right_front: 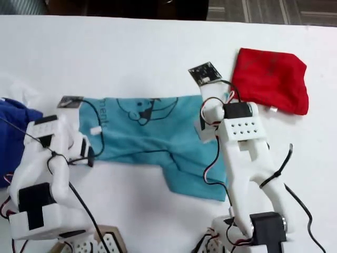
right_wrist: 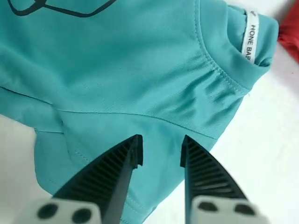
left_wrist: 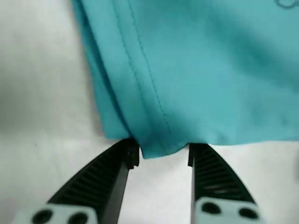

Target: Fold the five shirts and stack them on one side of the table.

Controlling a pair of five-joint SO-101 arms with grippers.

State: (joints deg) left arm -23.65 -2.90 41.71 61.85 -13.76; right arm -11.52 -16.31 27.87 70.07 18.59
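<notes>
I see the white table (right_front: pixel 158 47) filling most of the frame, with grey plank floor (right_front: pixel 263 10) at the upper right.

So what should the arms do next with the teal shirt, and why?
Probably shut the left gripper on the teal shirt: its hem corner sits right between the open fingers. The right gripper hangs open over the cloth by the collar, so nothing is held yet.

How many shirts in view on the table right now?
3. A teal shirt spread out in the middle, a red shirt folded at the far right, and a blue shirt at the left edge, partly cut off. More may lie out of frame.
</notes>
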